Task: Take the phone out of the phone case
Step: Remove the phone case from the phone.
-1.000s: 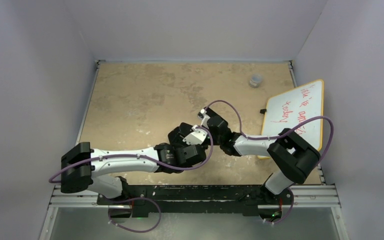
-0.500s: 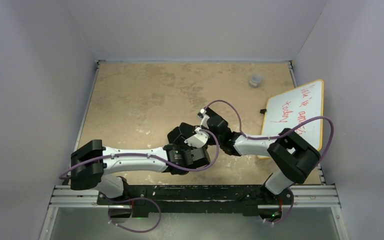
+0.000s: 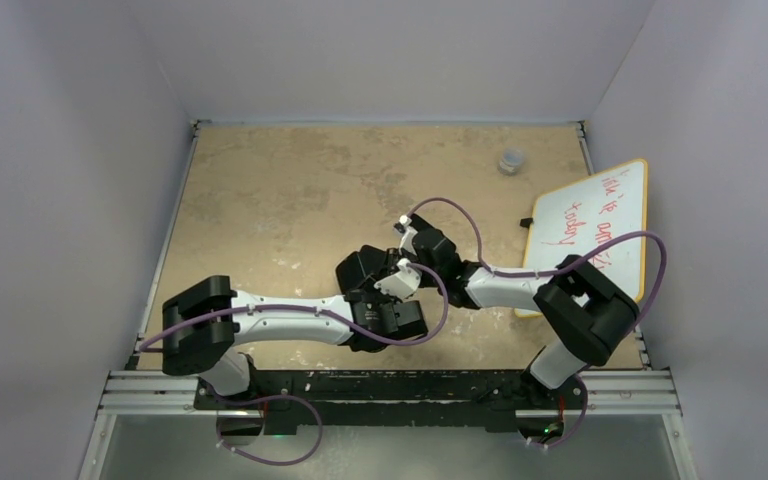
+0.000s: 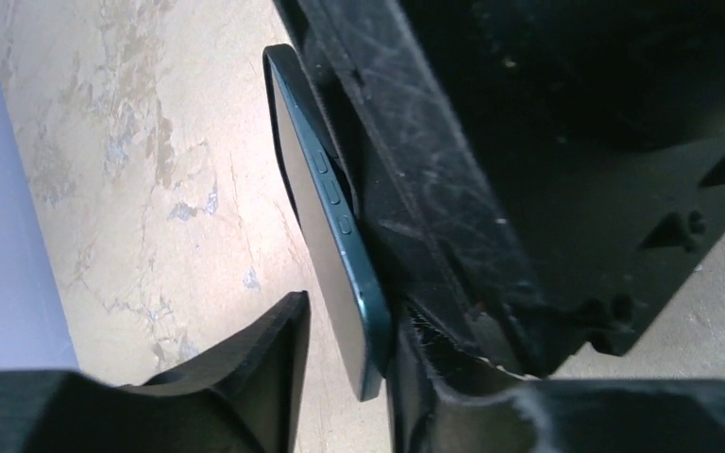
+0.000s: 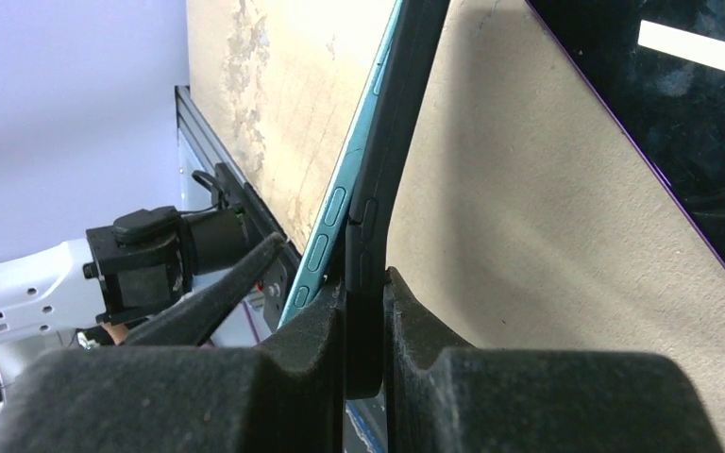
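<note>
In the middle of the table [image 3: 280, 200] the two arms meet nose to nose, and from above their wrists hide what they hold. The wrist views show it plainly enough.

The right gripper [image 5: 363, 311] is clamped on the case [image 5: 384, 170], a thin black edge pinched tight between its two dark fingers [image 5: 302, 359]. The case stands on edge, clear of the tabletop.

The phone [image 4: 316, 208], teal along its side with three small buttons showing, lies against the case. Its near end has come away from the case wall a little, so a narrow wedge of gap opens between the two along that side. Farther up, the two edges run close together.

The left gripper [image 4: 349, 330] straddles the near end of the phone. One of its fingers [image 4: 264, 368] stands just off the phone's face, with a strip of table showing between them. The other finger sits on the far side, close against the phone and case, though I cannot tell whether it touches. So that gripper is not yet gripping; its jaws are partly parted around the phone.

Off to the right, a board [image 3: 600, 220] with red writing leans at the table's edge. A small grey cup [image 3: 510, 160] stands near the far right corner, well apart from the arms.
</note>
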You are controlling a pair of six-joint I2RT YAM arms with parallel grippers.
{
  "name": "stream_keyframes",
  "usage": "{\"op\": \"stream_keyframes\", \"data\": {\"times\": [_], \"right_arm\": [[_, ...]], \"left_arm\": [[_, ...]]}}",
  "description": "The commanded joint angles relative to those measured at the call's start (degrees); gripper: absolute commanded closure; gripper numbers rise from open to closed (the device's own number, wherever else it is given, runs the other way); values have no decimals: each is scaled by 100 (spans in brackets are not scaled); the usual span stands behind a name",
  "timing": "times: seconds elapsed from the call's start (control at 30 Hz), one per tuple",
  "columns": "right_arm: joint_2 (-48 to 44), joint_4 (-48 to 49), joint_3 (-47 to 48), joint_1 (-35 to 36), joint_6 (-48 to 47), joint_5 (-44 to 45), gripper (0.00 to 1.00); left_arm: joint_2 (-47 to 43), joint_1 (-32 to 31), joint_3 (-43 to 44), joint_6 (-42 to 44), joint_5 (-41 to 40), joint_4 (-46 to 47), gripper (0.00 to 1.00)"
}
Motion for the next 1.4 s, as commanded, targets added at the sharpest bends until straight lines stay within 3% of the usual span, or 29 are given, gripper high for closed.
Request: {"op": "stream_keyframes", "data": {"times": [0.0, 0.17, 0.57, 0.9, 1.13, 1.37], "right_arm": [[-52, 494, 326, 69, 112, -297, 100], [-84, 188, 418, 63, -23, -339, 100], [-61, -622, 779, -3, -609, -52, 100], [508, -593, 1260, -3, -621, 149, 100], [376, -1172, 1669, -322, -1234, 279, 100], [-286, -2380, 1727, -1027, -2367, 401, 100]], "left_arm": [[-24, -22, 253, -72, -290, -51, 70], [-361, -22, 289, 20, -357, -104, 100], [-1620, -22, 749, 278, -511, -574, 100], [-2293, -22, 782, 580, 54, -250, 100], [-2300, -22, 977, -173, -540, -1312, 100], [-1676, -22, 972, -825, -511, -1882, 100]]}}
